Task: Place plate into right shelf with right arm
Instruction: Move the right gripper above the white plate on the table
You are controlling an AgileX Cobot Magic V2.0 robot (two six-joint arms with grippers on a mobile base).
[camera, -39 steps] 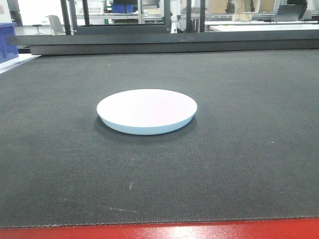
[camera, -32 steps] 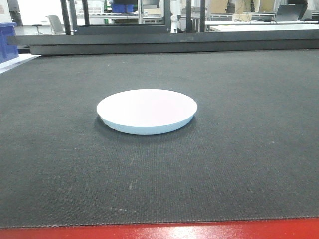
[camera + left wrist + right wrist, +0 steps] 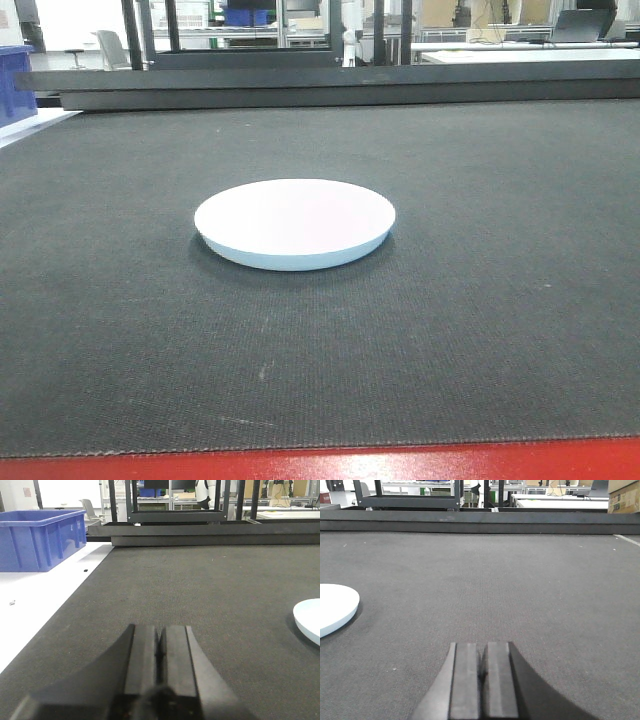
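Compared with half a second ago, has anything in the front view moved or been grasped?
Nothing has visibly changed. The plate lies at the same spot on the dark mat, flat and untouched.

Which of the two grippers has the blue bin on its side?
The left gripper: the blue bin stands on a white surface off its left, while the right gripper has the plate off its left instead.

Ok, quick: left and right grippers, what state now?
Left gripper: closed, holding nothing.
Right gripper: closed, holding nothing; the plate lies apart from it.
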